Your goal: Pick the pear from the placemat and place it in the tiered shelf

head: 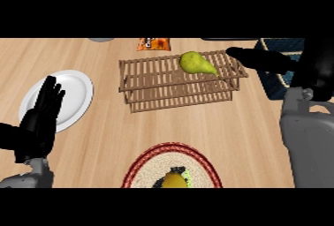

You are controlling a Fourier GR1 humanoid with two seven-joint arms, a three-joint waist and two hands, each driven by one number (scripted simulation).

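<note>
A green pear [196,63] lies on the top level of the wooden slatted tiered shelf [176,84], near its right end, stem pointing right. My right hand [264,59] is just to the right of the pear, fingers stretched toward it, apart from it and open. My left hand [40,119] rests open at the left edge, fingers up. A round woven placemat [146,161] with a red rim sits at the bottom centre, with a yellow and dark object [173,178] on it.
A white plate [75,90] lies at the left, partly behind my left hand. An orange packet [154,43] sits behind the shelf. A dark blue patterned object [284,48] shows at the upper right. My right forearm [312,141] fills the right side.
</note>
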